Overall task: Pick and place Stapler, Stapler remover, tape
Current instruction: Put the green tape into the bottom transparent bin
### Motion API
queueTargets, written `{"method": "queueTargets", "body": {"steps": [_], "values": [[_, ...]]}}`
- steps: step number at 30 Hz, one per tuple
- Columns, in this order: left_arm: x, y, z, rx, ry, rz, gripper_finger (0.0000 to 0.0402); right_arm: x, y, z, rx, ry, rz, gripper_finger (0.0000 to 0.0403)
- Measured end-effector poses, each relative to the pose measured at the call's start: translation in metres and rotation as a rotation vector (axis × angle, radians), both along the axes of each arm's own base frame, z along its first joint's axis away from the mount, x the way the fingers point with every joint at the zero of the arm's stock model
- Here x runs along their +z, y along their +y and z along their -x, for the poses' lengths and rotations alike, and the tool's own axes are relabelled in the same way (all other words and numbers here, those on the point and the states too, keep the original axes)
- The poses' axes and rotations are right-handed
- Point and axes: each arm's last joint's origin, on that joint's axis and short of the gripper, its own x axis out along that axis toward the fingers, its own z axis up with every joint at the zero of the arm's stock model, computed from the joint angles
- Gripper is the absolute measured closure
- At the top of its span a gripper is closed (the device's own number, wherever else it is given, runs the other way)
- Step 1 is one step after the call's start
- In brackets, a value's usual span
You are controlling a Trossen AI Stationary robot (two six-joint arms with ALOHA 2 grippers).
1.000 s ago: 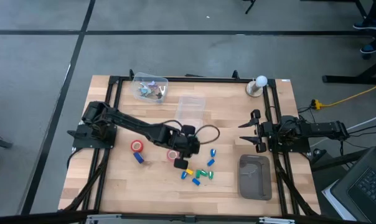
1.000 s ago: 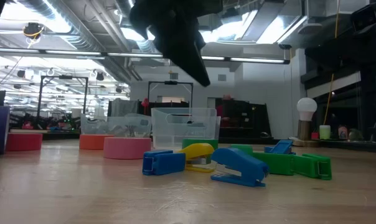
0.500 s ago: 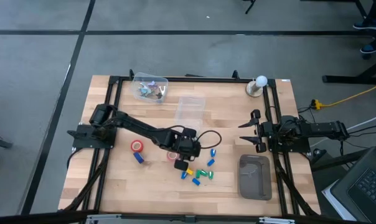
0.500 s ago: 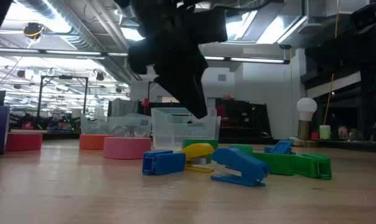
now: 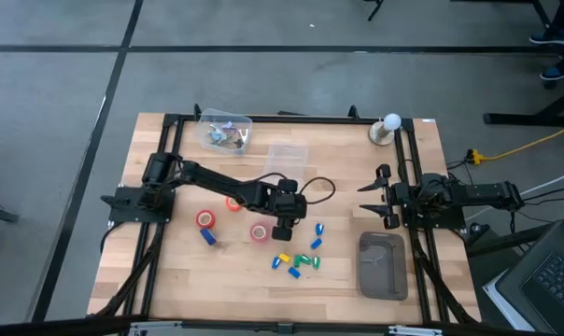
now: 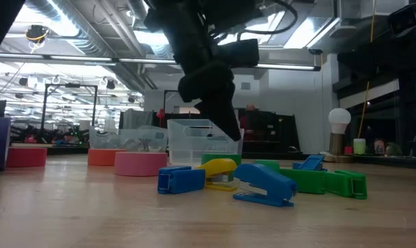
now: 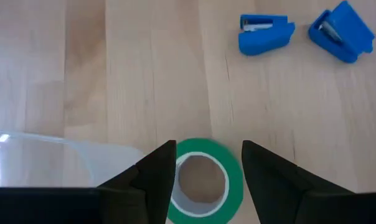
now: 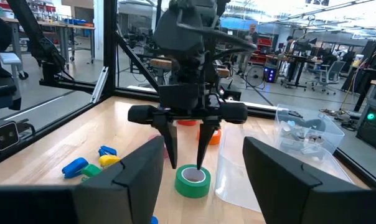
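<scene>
Here, the left gripper hangs near the middle of the worktop, fingers spread to either side of a green tape roll that lies flat on the wood, not pinched. A clear bin sits at 12 o'clock from it. The pink roll lies just at 9 o'clock, the red roll farther that way, and an orange roll at 10 o'clock. Small blue, yellow and green staplers cluster at 5 o'clock. The right gripper waits at the worktop's right edge, fingers spread, holding nothing.
</scene>
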Motion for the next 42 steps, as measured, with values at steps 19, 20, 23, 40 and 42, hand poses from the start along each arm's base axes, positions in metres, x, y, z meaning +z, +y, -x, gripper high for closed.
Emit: {"method": "queueTargets", "body": {"steps": [19, 20, 23, 40, 42], "values": [[-0.028, -0.015, 0.000, -0.080, 0.110, -0.040, 0.0236, 0.000, 0.000, 0.000, 0.000, 0.000, 0.000, 0.0178], [-0.031, -0.015, -0.001, -0.077, 0.115, -0.048, 0.0238, 0.000, 0.000, 0.000, 0.000, 0.000, 0.000, 0.0178], [-0.032, -0.018, 0.000, -0.067, 0.116, -0.089, 0.0245, 0.000, 0.000, 0.000, 0.000, -0.001, 0.000, 0.0178], [-0.034, -0.026, 0.006, 0.193, 0.098, 0.045, 0.0309, 0.000, 0.000, 0.000, 0.000, 0.000, 0.000, 0.0178], [-0.033, -0.027, 0.006, 0.168, 0.105, 0.058, 0.0308, 0.000, 0.000, 0.000, 0.000, 0.000, 0.000, 0.0178]]}}
